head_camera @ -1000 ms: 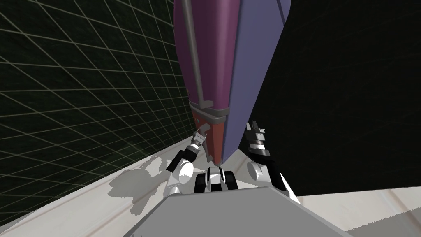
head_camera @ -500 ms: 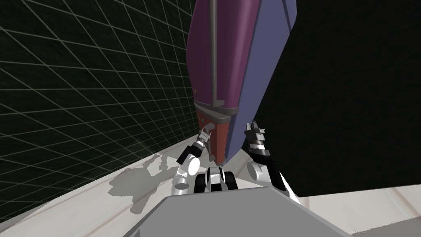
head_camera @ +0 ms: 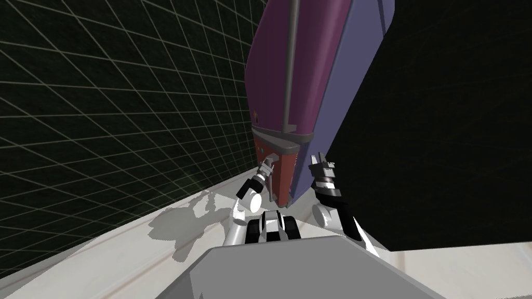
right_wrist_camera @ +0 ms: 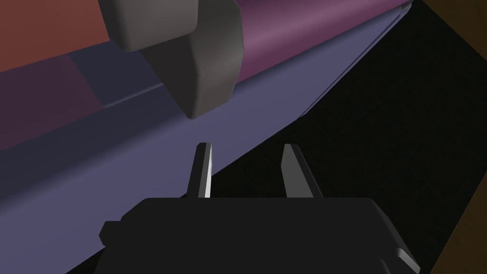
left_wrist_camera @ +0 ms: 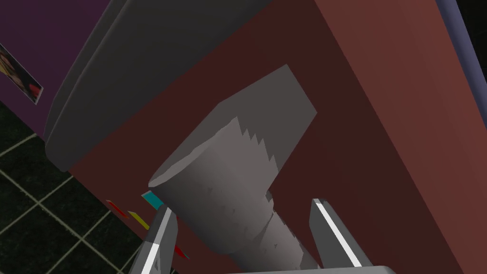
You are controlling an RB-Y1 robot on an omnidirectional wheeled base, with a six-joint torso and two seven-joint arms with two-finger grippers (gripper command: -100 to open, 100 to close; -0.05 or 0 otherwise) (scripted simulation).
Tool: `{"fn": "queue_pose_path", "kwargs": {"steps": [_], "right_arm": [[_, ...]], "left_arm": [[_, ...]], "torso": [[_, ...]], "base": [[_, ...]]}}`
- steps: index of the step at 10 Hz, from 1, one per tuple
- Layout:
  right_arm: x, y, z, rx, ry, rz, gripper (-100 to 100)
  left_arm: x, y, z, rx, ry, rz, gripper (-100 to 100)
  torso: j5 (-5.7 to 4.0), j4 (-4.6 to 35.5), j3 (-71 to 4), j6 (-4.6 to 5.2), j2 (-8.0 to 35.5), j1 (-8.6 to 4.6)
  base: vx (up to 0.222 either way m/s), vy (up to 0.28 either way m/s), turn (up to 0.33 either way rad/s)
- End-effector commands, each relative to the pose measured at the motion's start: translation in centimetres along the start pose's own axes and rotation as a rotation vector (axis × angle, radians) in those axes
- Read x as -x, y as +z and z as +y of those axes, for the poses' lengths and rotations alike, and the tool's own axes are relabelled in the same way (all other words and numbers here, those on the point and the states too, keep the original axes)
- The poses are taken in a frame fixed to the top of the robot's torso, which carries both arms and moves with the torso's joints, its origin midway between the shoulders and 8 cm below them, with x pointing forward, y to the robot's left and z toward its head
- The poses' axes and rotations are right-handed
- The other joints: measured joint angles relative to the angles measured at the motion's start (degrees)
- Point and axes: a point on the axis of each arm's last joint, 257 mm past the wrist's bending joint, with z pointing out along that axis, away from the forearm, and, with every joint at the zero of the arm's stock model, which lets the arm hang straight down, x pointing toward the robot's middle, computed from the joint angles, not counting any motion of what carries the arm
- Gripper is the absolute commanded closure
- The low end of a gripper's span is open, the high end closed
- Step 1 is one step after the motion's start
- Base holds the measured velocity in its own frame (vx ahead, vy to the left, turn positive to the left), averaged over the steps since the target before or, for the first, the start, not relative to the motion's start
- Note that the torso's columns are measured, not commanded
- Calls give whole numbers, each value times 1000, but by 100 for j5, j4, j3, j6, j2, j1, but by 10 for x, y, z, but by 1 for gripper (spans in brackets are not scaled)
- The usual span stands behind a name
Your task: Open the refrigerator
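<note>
Tiling, dark with pale grid lines, covers the wall (head_camera: pixel 104 104) on your left, and a black area (head_camera: pixel 457 130) lies to the right. Between them you face the task's thing, the tall refrigerator (head_camera: pixel 332 93) with a blue-violet side panel, standing on a pale floor (head_camera: pixel 130 254) directly ahead of the arms. Its purple upper door (head_camera: pixel 311 62) carries a long grey vertical bar handle (head_camera: pixel 291 57). Below a grey band (head_camera: pixel 283 137) sits the shorter red-brown lower door (head_camera: pixel 283 174), and the upper door lies shut against the cabinet while the lower one stands slightly ajar.

You have the left gripper (head_camera: pixel 266 167) up at the lower door's front. In the left wrist view its two light grey fingers (left_wrist_camera: pixel 159 238) stand spread on either side of the lower door's thick grey cylindrical handle (left_wrist_camera: pixel 228 204), released rather than clamped. One finger is just beside the bar, the other a little apart from it.

Your right gripper (head_camera: pixel 318 157) hangs beside the blue-violet side panel, near the lower door's edge. Its fingers (right_wrist_camera: pixel 202 169) are parted with nothing between them, and a grey rounded block (right_wrist_camera: pixel 199 57) juts from the refrigerator's front beyond their tips.

Small teal, yellow and red stickers (left_wrist_camera: pixel 152 199) sit on the lower door near the left gripper, and a small picture magnet (left_wrist_camera: pixel 21 78) is on the purple door.
</note>
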Motion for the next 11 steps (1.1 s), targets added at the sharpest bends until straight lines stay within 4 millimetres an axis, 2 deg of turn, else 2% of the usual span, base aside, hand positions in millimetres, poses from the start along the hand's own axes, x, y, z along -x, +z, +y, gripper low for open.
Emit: {"fn": "queue_pose_path", "kwargs": {"steps": [1, 2, 3, 5, 7, 8, 9, 10, 11], "right_arm": [[0, 0, 0, 0, 0, 0, 0], [0, 0, 0, 0, 0, 0, 0], [0, 0, 0, 0, 0, 0, 0], [0, 0, 0, 0, 0, 0, 0], [0, 0, 0, 0, 1, 0, 0], [0, 0, 0, 0, 1, 0, 0], [0, 0, 0, 0, 0, 0, 0], [0, 0, 0, 0, 0, 0, 0], [0, 0, 0, 0, 0, 0, 0]], "left_arm": [[-3, 19, 11, 24, -19, 13, 100], [-13, 24, 7, 22, -24, 35, 100], [-25, 32, 28, 48, -8, 62, 100], [-24, 45, 34, 70, -31, 61, 100], [-33, 52, 32, 74, -29, 79, 100], [-40, 58, 56, 108, -10, 99, 100], [-37, 66, 61, 123, -7, 92, 100], [-43, 72, 60, 129, -22, 101, 100], [-51, 75, 57, 128, -22, 115, 100]], "torso": [[8, -5, 4, -5, 2, 22], [3, -10, -4, -3, -9, -19], [-7, 2, -12, 1, -16, -59], [8, 2, 25, 0, 36, 15], [-8, 4, 4, 6, 6, -68], [-8, 12, -4, 3, -2, -68], [7, 5, -1, -6, -2, 19], [17, -3, 8, -13, 11, 47], [7, 0, 12, -7, 16, -10]], "base": [[-40, 170, -33], [-33, 57, 2], [-61, 193, 171], [-46, 211, 22], [2, 25, -4], [2, 188, 139], [-38, 272, 58], [-52, 162, -6], [-27, 61, 3]]}}
